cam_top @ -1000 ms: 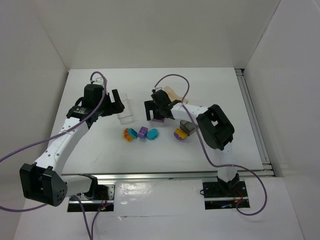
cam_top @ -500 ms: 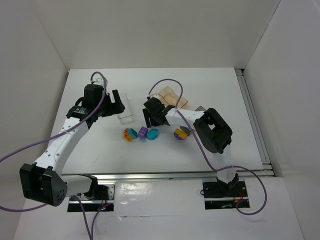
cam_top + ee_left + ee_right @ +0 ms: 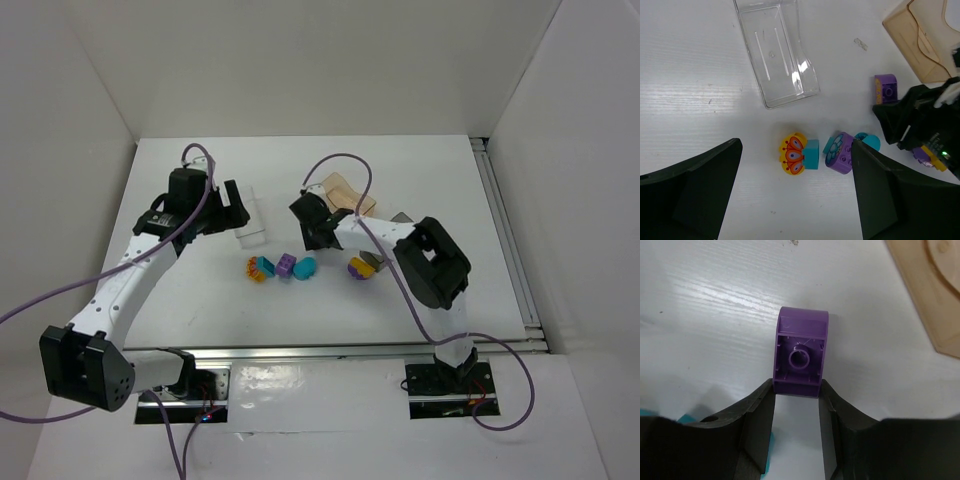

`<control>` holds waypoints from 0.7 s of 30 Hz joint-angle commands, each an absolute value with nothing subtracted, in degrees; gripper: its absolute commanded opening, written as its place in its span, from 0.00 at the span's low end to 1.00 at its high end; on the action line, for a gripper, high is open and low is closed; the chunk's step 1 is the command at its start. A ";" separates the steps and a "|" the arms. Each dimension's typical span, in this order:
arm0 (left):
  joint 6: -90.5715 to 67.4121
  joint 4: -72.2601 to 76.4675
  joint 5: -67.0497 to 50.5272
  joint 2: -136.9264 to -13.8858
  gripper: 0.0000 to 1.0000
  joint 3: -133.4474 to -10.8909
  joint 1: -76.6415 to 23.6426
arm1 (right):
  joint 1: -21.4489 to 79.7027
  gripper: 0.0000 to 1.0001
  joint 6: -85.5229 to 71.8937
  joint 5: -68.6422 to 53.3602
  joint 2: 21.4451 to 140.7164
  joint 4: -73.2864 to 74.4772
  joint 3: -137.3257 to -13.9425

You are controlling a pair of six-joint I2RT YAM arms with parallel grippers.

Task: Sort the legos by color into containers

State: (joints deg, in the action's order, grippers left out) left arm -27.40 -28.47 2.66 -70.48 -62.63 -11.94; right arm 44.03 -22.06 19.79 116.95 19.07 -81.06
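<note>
My right gripper (image 3: 796, 387) is shut on one end of a purple lego (image 3: 801, 352) that is just lifting off the white table, hollow underside facing the camera. From above, the right gripper (image 3: 315, 232) covers that lego. In the left wrist view the same purple lego (image 3: 886, 88) shows beside the black right gripper. My left gripper (image 3: 795, 200) is open and holds nothing, hanging above a yellow butterfly lego (image 3: 793, 153) with a teal block, a purple flower lego (image 3: 840, 152) and a teal lego (image 3: 867, 141). The clear container (image 3: 776, 52) holds nothing.
The peach container (image 3: 340, 190) sits just behind the right gripper. A dark grey container (image 3: 372, 263) lies partly under the right forearm, with a purple-and-yellow lego (image 3: 357, 268) against it. The loose legos form a row (image 3: 285, 267) at mid-table.
The right gripper shifted a little up and to the right with the purple lego, and its jaws went from open to shut on it. The left arm has stayed put.
</note>
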 commanded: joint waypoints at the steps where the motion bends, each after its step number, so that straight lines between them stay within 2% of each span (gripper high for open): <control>1: -28.21 -30.23 2.37 -71.37 0.97 -66.44 -12.04 | 42.81 0.38 -23.55 22.06 106.20 16.35 -78.93; 5: -27.69 -33.30 -0.86 -74.96 1.00 -69.86 -12.04 | 40.52 0.38 -25.04 27.15 104.50 16.51 -79.97; 9: -27.16 -35.33 -2.90 -76.64 1.00 -74.61 -11.43 | 36.13 0.38 -25.58 25.32 108.18 19.78 -85.77; 15: -27.16 -35.85 -3.77 -76.11 1.00 -74.62 -10.90 | 32.09 0.41 -26.10 23.38 114.25 21.18 -91.31; 17: -26.63 -35.86 -4.66 -76.11 1.00 -74.62 -10.90 | 31.46 0.50 -26.10 24.17 114.78 19.69 -92.01; 18: -26.63 -35.86 -5.53 -76.11 1.00 -74.62 -10.90 | 30.86 0.68 -26.10 24.78 114.79 19.69 -92.63; 19: -26.63 -35.86 -6.23 -76.11 1.00 -74.62 -10.90 | 30.15 0.74 -25.49 24.79 115.39 20.99 -93.59; 21: -26.63 -35.86 -6.24 -76.64 1.00 -75.14 -10.90 | 30.15 0.75 -24.88 24.08 115.40 22.67 -96.23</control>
